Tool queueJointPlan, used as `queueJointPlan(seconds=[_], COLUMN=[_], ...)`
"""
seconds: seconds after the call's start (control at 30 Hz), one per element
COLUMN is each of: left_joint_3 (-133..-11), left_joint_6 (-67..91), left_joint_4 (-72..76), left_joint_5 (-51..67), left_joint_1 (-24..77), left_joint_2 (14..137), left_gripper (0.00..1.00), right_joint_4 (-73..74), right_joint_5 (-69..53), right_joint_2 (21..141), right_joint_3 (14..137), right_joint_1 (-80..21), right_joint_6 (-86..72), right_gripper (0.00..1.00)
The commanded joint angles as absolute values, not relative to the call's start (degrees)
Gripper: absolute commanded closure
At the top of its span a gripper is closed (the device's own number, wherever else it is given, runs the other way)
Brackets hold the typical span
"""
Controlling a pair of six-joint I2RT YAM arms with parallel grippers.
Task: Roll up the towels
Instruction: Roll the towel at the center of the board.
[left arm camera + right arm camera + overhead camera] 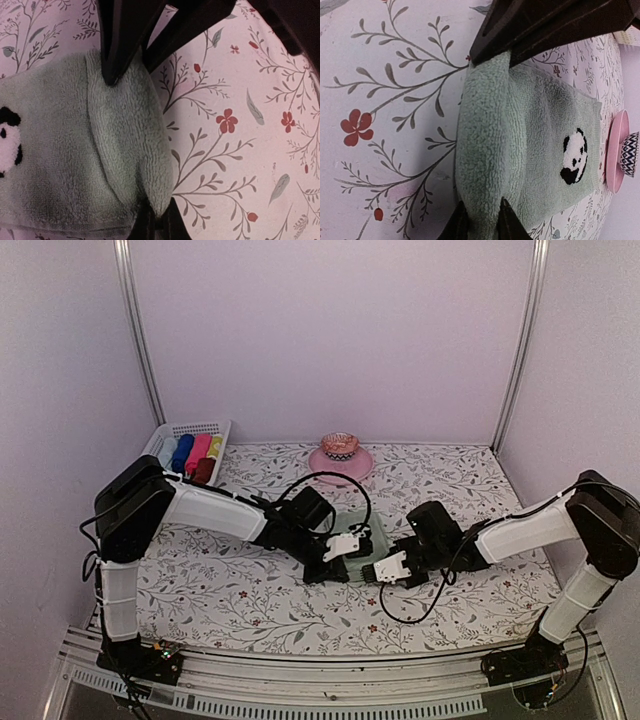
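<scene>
Together, left claw [127,75] and right claw [495,57] clench the green towel's [540,130] folded edge (floral cover [395,125] alongside).

At the back left I see a white basket [205,425] holding blue [182,452], pink [198,452] and yellow [214,447] rolls. At the back centre, a pink plate [322,462] with a patterned cup [339,445] on it stands on the floral cover [250,600].

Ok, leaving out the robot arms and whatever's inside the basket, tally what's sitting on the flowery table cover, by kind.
green towel: 1
basket: 1
pink plate: 1
patterned cup: 1
Total: 4
</scene>
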State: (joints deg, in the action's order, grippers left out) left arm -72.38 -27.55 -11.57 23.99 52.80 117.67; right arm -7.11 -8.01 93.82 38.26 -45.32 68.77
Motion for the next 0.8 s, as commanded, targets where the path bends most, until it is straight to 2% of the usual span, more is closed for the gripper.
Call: queueJointPlan(seconds=[0.0, 0.17, 0.2, 0.27, 0.5, 0.77], left_joint_3=[-70.89, -69.15, -68.42, -66.48, -60.53, -56.04], left_joint_6=[-26.88, -25.92, -25.52, -24.3, -22.59, -23.56], left_joint_4=[-14.56, -14.07, -13.34, -11.14, -2.89, 3.04], left_joint_5=[25.27, 24.89, 24.23, 22.59, 17.04, 13.14], left_joint_1=[52.03, 52.1, 52.04, 52.06, 52.07, 52.83], left_joint_2=[117.55, 115.85, 115.17, 113.43, 105.85, 102.2], left_gripper=[1.0, 0.96, 0.93, 0.82, 0.59, 0.59], right_joint_4=[-0.32, 5.78, 7.01, 9.8, 17.53, 27.89], right_joint_5=[-9.23, -13.23, -13.79, -14.95, -18.7, -24.4], right_joint_2=[95.31, 95.41, 95.63, 96.13, 98.1, 102.73], right_joint_3=[42.11, 44.43, 45.14, 46.52, 51.03, 58.18], right_joint_1=[-45.5, -45.29, -45.17, -44.86, -42.9, -39.59], right_joint_6=[66.07, 65.07, 64.78, 64.2, 62.81, 60.73], right_gripper=[0.87, 0.94, 0.94, 0.95, 0.95, 0.95])
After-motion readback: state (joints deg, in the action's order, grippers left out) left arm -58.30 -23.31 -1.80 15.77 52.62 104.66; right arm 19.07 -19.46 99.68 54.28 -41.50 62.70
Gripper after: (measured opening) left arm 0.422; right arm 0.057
